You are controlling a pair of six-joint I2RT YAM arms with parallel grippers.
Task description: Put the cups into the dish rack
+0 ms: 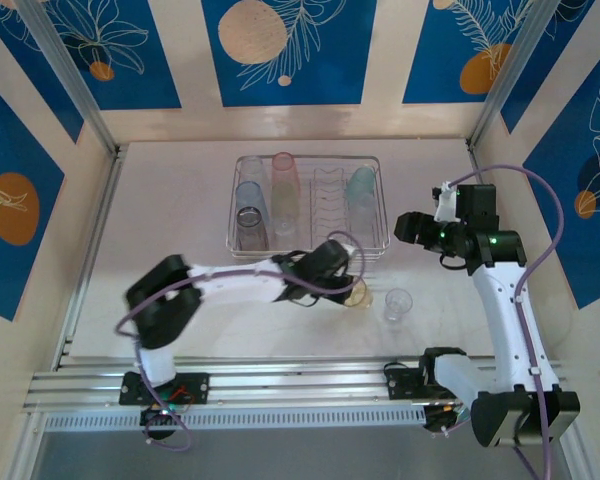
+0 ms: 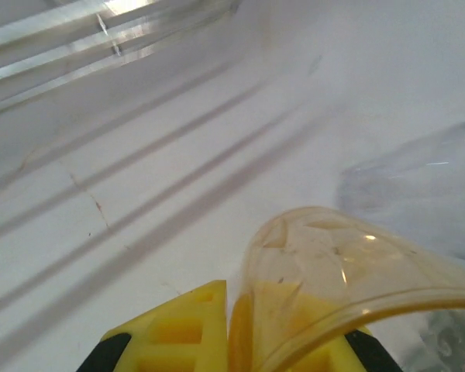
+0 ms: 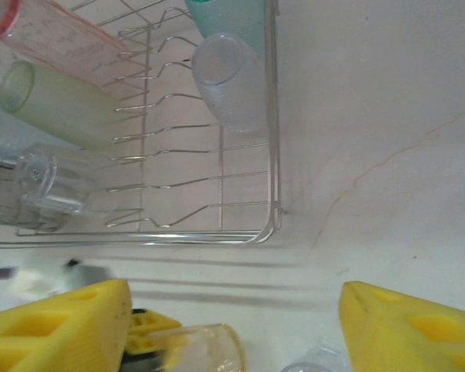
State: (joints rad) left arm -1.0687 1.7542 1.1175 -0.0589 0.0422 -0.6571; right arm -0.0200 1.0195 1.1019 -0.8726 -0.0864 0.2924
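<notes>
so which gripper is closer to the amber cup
Left. The left gripper is shut on the amber cup at its rim; the right gripper hangs open apart from it, by the dish rack at its right end.

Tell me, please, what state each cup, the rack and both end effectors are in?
Left end effector, shut on the amber cup.
Right end effector, open, holding nothing.
Amber cup, gripped at its rim, outside the dish rack.
Clear cup, upright on the table, untouched.
Dish rack, partly loaded.
Pink cup, loaded in the dish rack.
Teal cup, loaded in the dish rack.
</notes>
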